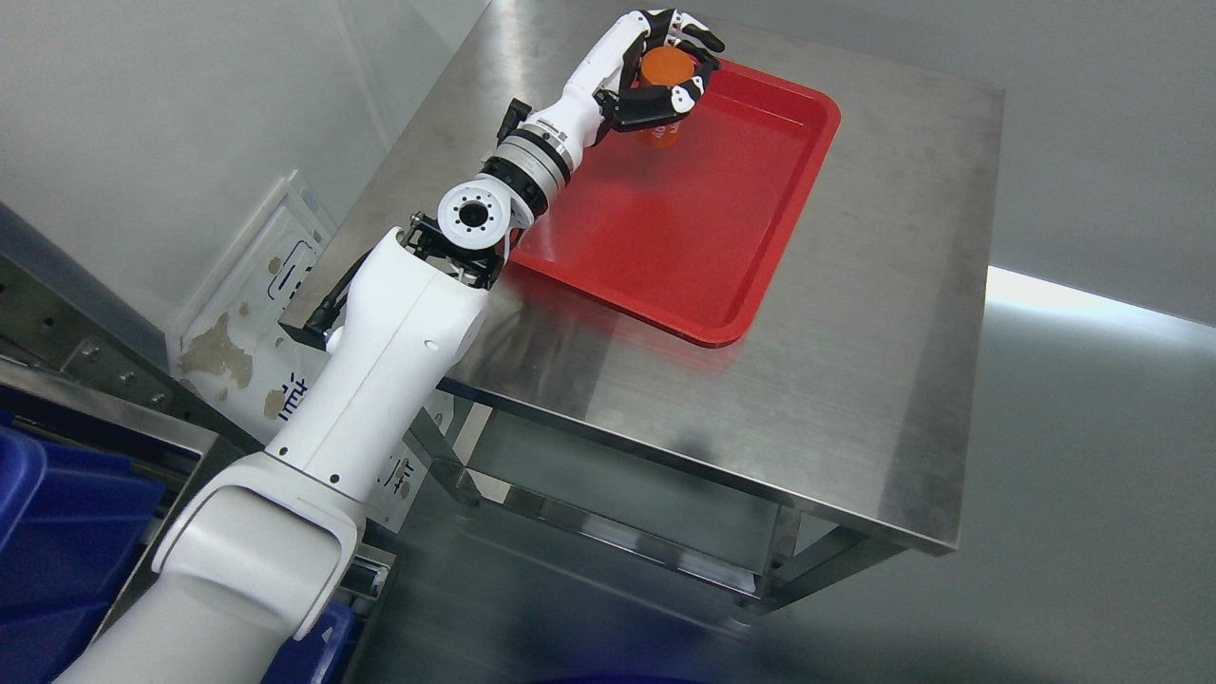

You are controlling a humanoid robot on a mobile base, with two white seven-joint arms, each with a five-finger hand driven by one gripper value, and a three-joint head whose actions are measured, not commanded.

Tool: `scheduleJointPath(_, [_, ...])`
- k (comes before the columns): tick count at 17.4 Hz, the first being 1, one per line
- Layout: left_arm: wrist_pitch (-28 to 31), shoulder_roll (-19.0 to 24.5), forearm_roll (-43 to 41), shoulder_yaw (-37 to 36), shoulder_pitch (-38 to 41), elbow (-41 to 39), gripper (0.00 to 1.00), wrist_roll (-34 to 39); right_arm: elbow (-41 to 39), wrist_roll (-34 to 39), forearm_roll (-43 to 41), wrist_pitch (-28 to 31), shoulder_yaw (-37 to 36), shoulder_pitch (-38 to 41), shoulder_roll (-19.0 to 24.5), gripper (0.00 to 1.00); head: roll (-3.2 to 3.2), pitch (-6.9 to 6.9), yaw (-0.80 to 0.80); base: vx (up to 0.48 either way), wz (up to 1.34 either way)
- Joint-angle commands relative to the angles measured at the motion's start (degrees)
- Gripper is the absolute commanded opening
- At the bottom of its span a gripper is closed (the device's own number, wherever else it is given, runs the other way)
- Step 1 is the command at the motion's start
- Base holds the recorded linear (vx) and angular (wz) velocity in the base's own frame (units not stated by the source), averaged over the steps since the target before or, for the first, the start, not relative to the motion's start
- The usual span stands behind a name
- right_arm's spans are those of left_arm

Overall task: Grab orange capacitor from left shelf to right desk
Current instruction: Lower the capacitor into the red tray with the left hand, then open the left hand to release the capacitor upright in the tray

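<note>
My white-and-black left hand (pixel 665 66) encloses the orange cylindrical capacitor (pixel 663 81). The shallow plastic tray (pixel 684 237) is uniform glossy red; the brushed steel desk (pixel 855 361) silver-grey; the plastic bins (pixel 57 532) solid blue.

No legible text, brand or number appears in the head view. The worn white panel (pixel 261 313) beside the stainless-steel counter (pixel 855 313) carries dark blue printed marks and an outlined pictogram, partly flaked away and hidden by the arm; none can be read.

tray (pixel 722 237) on desk (pixel 855 380) | capacitor (pixel 665 76) seemingly in tray's far corner
</note>
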Motion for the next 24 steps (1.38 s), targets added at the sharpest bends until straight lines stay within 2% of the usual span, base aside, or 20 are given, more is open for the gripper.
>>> scheduleJointPath(1, [-0.40,1.00,0.31,-5.47,-0.20,7.45,0.08,0.02,-1.00,0.02,0.35,-0.04,-0.61,1.33,-0.99,1.00,0.00,0.00,0.00,-0.013,0.00])
scheduleJointPath(5, [-0.66,1.00,0.31,-5.03,-0.20,7.37,0.11,0.02,-1.00,0.02,0.35,-0.04,-0.61,1.24,-0.99,1.00,0.00,0.00,0.00,-0.002,0.01])
scheduleJointPath(8, [-0.84,1.00,0.40,-3.63,-0.20,7.01,0.23,0.02,-1.00,0.02,0.35,-0.04,-0.61,1.24,-0.99,1.00,0.00,0.00,0.00,0.000,0.00])
scheduleJointPath(9, [-0.84,1.00,0.49,-3.54,-0.20,6.75,0.30,0.02,-1.00,0.02,0.35,-0.04,-0.61,1.33,-0.99,1.00,0.00,0.00,0.00,0.000,0.00])
scheduleJointPath(11, [-0.66,1.00,0.49,-3.54,-0.20,6.14,0.58,-0.06,-1.00,0.02,0.35,-0.04,-0.61,1.24,-0.99,1.00,0.00,0.00,0.00,0.000,0.00])
scheduleJointPath(14, [-0.57,1.00,0.49,-0.92,-1.42,1.85,0.87,-0.33,-1.00,0.02,0.35,-0.04,-0.61,1.33,-0.99,1.00,0.00,0.00,0.00,0.000,0.00])
scheduleJointPath(15, [-0.31,1.00,0.49,1.10,-2.21,0.09,0.92,-0.50,-1.00,0.02,0.35,-0.04,-0.61,1.33,-0.99,1.00,0.00,0.00,0.00,0.000,0.00])
scheduleJointPath(17, [0.82,1.00,0.49,5.67,-4.67,-2.73,1.00,-0.59,-1.00,0.02,0.35,-0.04,-0.61,1.33,-0.99,1.00,0.00,0.00,0.00,0.000,0.00])
scheduleJointPath(19, [2.15,1.00,0.57,9.89,-4.95,-5.45,1.00,-0.51,-1.00,0.02,0.35,-0.04,-0.61,1.33,-0.99,1.00,0.00,0.00,0.00,0.000,0.00])
scheduleJointPath(24, [9.07,1.00,5.67,21.84,2.24,-17.65,1.00,-0.51,-1.00,0.02,0.35,-0.04,-0.61,1.33,-0.99,1.00,0.00,0.00,0.00,0.000,0.00])
